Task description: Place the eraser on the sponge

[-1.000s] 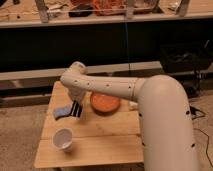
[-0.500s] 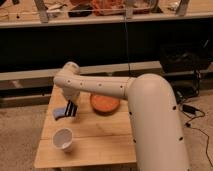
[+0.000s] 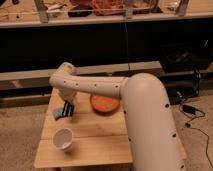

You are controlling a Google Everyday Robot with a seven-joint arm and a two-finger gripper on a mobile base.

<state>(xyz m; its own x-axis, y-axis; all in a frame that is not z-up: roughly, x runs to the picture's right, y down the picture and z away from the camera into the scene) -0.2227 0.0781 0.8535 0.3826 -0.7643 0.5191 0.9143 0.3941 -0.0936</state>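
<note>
Since a second ago the arm (image 3: 95, 86) has swung left. The gripper (image 3: 67, 108) was already over the right part of the sponge (image 3: 58, 114) and went a little further left. Over the last half second the tip has barely shifted, though the elbow has moved left.

Now:
- The gripper hangs from the wrist, pointing down, at the left end of the wooden table (image 3: 95, 145). Its tip is right at the sponge, touching or just above it; I can't tell which.
- The jaws are together.
- The eraser doesn't read as a separate object. No black block lies anywhere on the bare wood. The dark mass at the fingertips could be the fingers alone or the fingers pinching the eraser.
- The sponge lies flat, with its blue-grey left part showing and its right part under the gripper.
- The white cup (image 3: 63, 139) stands upright, nearer the camera and clear of the gripper.

My read is that the arm is still moving, with the tool above the target. That fits an eraser about to be let go onto the sponge. The sponge top is hidden, so I can't call the task done.
</note>
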